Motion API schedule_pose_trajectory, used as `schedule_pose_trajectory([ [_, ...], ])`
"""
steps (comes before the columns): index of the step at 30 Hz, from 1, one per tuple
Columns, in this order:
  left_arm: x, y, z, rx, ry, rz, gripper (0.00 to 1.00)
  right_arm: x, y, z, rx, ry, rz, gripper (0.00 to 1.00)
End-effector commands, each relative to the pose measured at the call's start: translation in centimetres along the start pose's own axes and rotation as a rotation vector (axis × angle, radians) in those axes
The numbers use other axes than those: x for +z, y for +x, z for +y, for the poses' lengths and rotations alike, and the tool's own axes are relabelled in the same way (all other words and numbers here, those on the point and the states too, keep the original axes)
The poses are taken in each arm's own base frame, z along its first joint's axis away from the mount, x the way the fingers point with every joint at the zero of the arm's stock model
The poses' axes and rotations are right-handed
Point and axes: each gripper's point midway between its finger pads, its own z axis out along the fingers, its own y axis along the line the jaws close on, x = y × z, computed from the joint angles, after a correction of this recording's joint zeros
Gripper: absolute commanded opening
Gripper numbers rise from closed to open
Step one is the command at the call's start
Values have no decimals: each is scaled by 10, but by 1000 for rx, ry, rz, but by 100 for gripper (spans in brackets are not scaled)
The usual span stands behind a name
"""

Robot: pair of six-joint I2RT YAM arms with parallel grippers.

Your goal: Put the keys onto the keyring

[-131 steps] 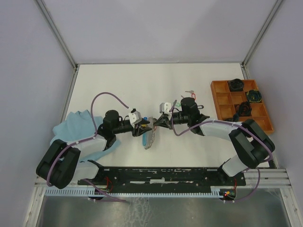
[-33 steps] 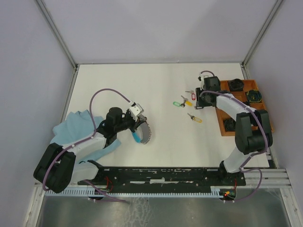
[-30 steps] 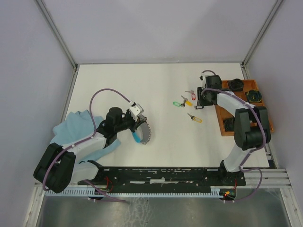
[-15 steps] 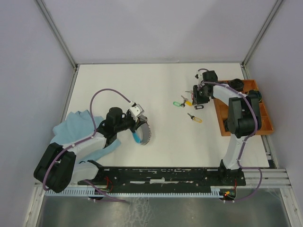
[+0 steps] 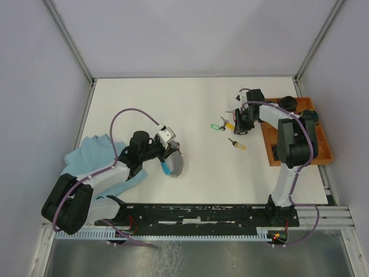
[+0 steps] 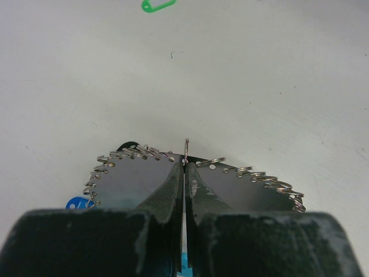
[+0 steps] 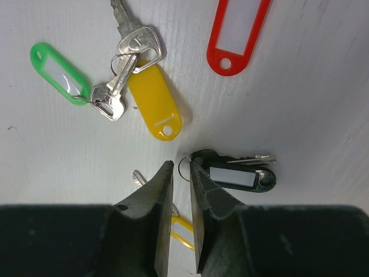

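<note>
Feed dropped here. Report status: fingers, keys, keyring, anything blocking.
Left fingers shut on keyring. Right fingers straddle black-tagged key, grip unclear. Green key, yellow key, red tag loose beside. Nothing blocking.

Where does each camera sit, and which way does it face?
Top external: high behind the robot, facing down at the table; left arm and right arm show.
Left wrist: faces forward along the left gripper, shut on the keyring.
Right wrist: faces down past the right gripper onto the keys.
Both wrist views share the green tag.

Overhead view looks down on the table [image 5: 190, 98]; both close wrist views share the green key tag [image 6: 158, 4]
</note>
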Motion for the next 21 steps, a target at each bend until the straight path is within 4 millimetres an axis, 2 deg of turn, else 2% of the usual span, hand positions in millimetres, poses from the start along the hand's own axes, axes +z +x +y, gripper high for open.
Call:
schedule_pose_trajectory([
  [1, 3, -27, 2, 36, 9, -85, 3, -15, -6, 5, -34, -6, -32, 27],
  [7, 3, -26, 2, 35, 6, -85, 3, -27, -11, 13, -157, 61, -61, 34],
  [15, 3, -26, 2, 36, 5, -85, 3, -43, -12, 7, -392, 280, -41, 35],
  [21, 3, -26, 1, 41, 10, -86, 3, -42, -5, 7, -641, 356, 40, 36],
])
